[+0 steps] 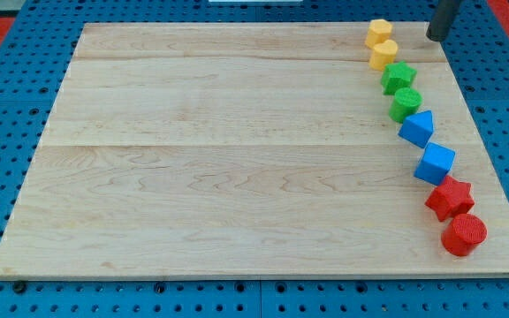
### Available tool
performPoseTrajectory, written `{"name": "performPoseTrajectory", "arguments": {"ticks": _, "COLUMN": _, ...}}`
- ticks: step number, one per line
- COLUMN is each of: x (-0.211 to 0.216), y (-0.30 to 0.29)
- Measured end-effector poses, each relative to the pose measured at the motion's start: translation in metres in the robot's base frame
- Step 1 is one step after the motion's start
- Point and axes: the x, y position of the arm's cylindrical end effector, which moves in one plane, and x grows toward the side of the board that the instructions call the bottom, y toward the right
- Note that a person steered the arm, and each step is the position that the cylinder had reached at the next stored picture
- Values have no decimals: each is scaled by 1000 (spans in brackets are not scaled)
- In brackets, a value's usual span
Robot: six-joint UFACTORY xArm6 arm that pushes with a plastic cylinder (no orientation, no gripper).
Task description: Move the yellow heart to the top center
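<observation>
Two yellow blocks stand at the top of a column along the board's right side. The lower one (383, 55) looks like the yellow heart. The upper one (379, 33) looks like a hexagon, and the two touch or nearly touch. My tip (435, 38) sits at the board's top right corner. It is to the right of both yellow blocks, apart from them, and touches no block.
Below the yellow pair the column curves down the right edge: a green star (398, 77), a green round block (406, 104), a blue triangle (418, 128), a blue cube (435, 163), a red star (450, 197) and a red cylinder (464, 235). The wooden board (219, 159) lies on a blue pegboard.
</observation>
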Motion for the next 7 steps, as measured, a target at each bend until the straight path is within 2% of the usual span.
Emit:
{"name": "performPoseTrajectory", "arguments": {"ticks": 1, "x": 7, "y": -3}}
{"name": "performPoseTrajectory", "arguments": {"ticks": 3, "x": 31, "y": -53}}
{"name": "performPoseTrajectory", "arguments": {"ticks": 6, "x": 44, "y": -106}}
{"name": "performPoseTrajectory", "arguments": {"ticks": 7, "x": 66, "y": -143}}
